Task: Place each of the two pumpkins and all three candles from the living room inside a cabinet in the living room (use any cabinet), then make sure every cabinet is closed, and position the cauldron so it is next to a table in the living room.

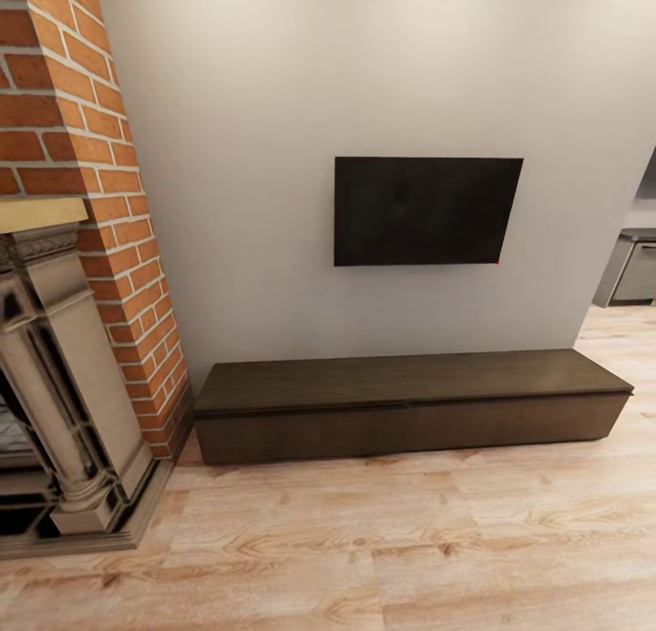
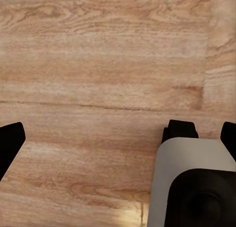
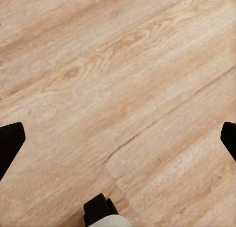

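One cabinet [image 1: 410, 403], one wall screen [image 1: 426, 210], one brick fireplace [image 1: 73, 276].

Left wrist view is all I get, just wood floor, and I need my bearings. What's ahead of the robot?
Observer: A long, low dark-brown cabinet stands against the grey wall.
Operator: Any of its drawers open?
Observer: None that I can see; the fronts look flush and its flat top is bare.
Operator: Anything else nearby?
Observer: A brick fireplace stands on the robot's left of the cabinet, and a dark screen hangs on the wall above it.
Operator: And the other arm?
Observer: The right gripper hangs over bare floor, jaws wide apart, holding nothing.
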Controlling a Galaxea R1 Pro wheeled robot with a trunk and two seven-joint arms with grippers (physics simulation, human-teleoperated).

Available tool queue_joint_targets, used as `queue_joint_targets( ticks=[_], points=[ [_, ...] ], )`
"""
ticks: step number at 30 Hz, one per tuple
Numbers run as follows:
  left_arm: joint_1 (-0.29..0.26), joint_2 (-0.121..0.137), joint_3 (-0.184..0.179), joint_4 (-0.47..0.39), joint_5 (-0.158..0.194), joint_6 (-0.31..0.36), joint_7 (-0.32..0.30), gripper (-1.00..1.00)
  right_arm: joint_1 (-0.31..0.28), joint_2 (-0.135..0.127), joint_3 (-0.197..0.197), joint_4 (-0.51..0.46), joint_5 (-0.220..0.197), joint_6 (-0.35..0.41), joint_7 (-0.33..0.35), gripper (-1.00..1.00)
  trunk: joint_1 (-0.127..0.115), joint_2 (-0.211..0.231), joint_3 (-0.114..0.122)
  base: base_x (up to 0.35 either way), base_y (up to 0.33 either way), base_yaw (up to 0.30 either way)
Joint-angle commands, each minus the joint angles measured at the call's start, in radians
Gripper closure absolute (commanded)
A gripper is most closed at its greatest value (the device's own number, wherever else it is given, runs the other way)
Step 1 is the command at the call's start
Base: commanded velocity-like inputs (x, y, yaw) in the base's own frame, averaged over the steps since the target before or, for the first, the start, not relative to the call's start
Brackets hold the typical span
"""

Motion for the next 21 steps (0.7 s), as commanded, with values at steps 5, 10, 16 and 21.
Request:
queue_joint_targets(
  ticks=[5,10,16,21],
  points=[
    [0.0,0.0,-0.009,0.0,0.008,-0.002,0.003,-1.0,-0.001,0.001,0.009,0.003,-0.008,-0.003,0.0,-1.0,0.0,-0.001,-0.001,0.0,0.0,0.0],
    [0.0,0.0,-0.009,0.0,0.007,-0.002,0.003,-1.0,-0.001,0.001,0.009,0.001,-0.008,-0.004,0.0,-1.0,0.0,-0.001,-0.001,0.0,0.0,0.0],
    [0.0,0.0,-0.009,0.0,0.007,-0.002,0.003,-1.0,-0.001,0.0,0.009,0.002,-0.008,-0.004,0.0,-1.0,0.0,-0.001,-0.001,0.0,0.0,0.0],
    [0.0,0.0,-0.009,0.0,0.007,-0.002,0.003,-1.0,-0.001,0.0,0.009,0.001,-0.008,-0.004,0.0,-1.0,0.0,-0.001,-0.001,0.0,0.0,0.0]
  ],
)
